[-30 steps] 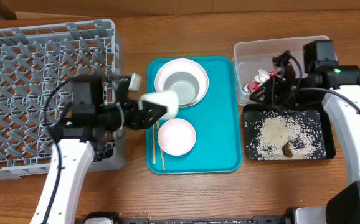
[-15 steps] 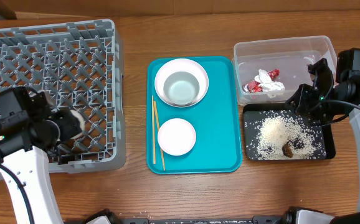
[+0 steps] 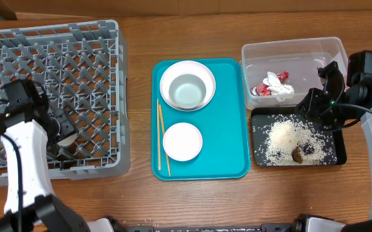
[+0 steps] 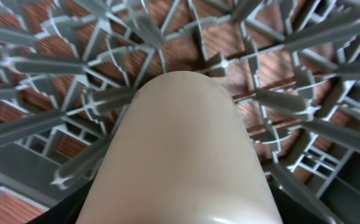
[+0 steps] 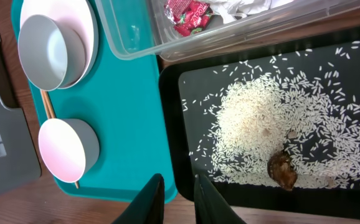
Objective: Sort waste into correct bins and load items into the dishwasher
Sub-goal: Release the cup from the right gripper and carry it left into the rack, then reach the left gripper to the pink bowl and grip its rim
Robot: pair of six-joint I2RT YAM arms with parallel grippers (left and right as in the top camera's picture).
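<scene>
My left gripper (image 3: 62, 131) is shut on the small white cup (image 4: 186, 155), low among the pegs of the grey dishwasher rack (image 3: 76, 58); the cup hides the jaws in the left wrist view. On the teal tray the pale bowl (image 3: 187, 91) sits in the white plate (image 3: 167, 77), with the pink bowl (image 3: 182, 142) and the chopsticks (image 3: 161, 138) below. The red-and-white wrapper (image 3: 273, 86) lies in the clear tub (image 3: 289, 48). Rice (image 3: 289, 138) and a brown lump (image 3: 298, 154) lie in the black tray (image 3: 340, 151). My right gripper (image 5: 179, 183) hovers over that tray's far edge, fingers narrowly apart, holding nothing.
The teal tray (image 3: 224, 142) lies between the rack and the two bins. Bare wooden table shows along the front edge and between the rack and the teal tray. The rack's tall pegs (image 4: 61, 68) crowd close around the cup.
The left arm has carried the cup from the teal tray's edge leftward into the rack. The right arm withdrew from the clear tub to the right and then stayed still.
</scene>
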